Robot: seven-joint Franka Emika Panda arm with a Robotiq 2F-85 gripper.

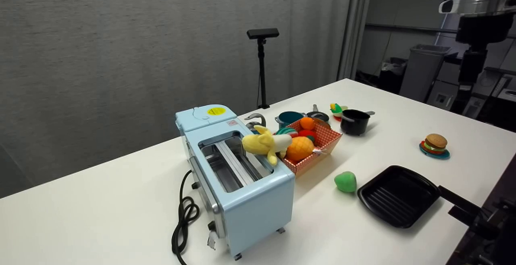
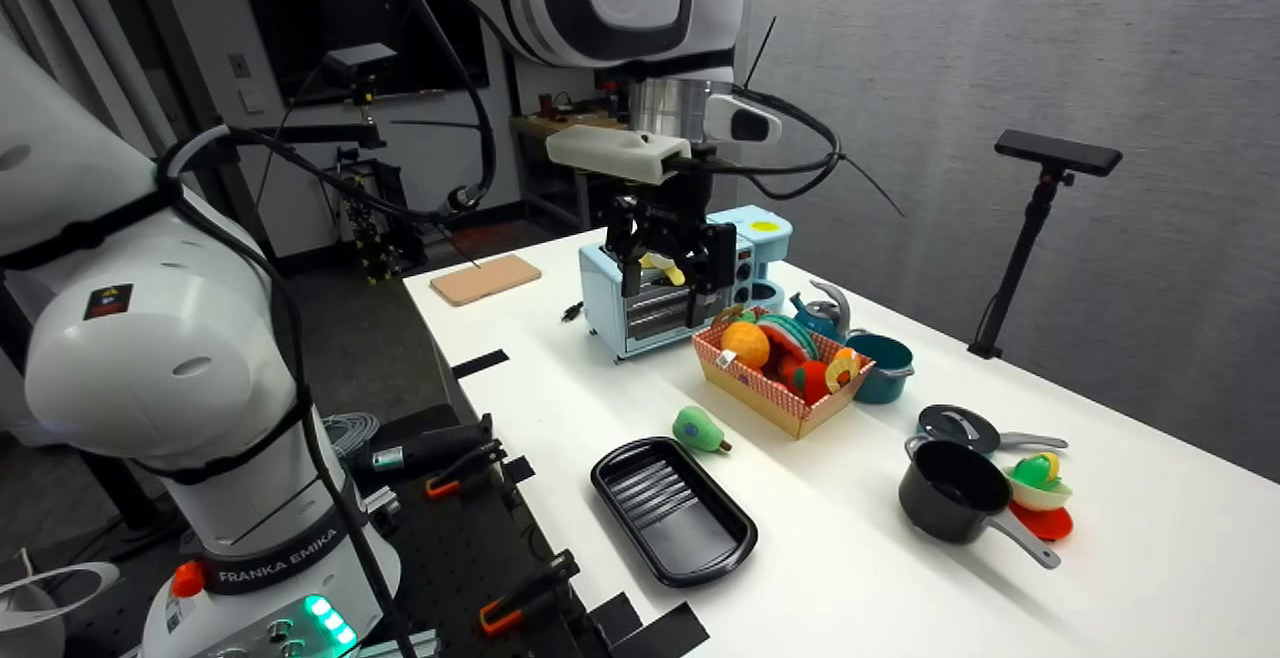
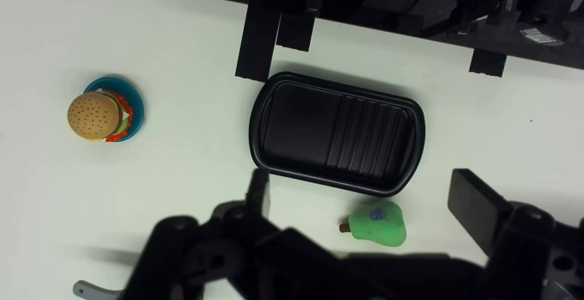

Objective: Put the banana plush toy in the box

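Plainly, one banana (image 1: pixel 264 143) sits on one toaster (image 1: pixel 258 210) beside one box (image 2: pixel 755 396).

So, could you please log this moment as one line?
gripper: open, empty | banana plush toy: on top of toaster | box: holding toy fruit | task: not yet done

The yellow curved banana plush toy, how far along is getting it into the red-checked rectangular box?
Done: no part of the transfer yet. The yellow curved banana plush toy rests on top of the light-blue boxy toaster, outside the red-checked rectangular box.
In hand: nothing; the black two-fingered gripper is open and empty.
Left: grasping the toy, carrying it to the box and releasing it inside.
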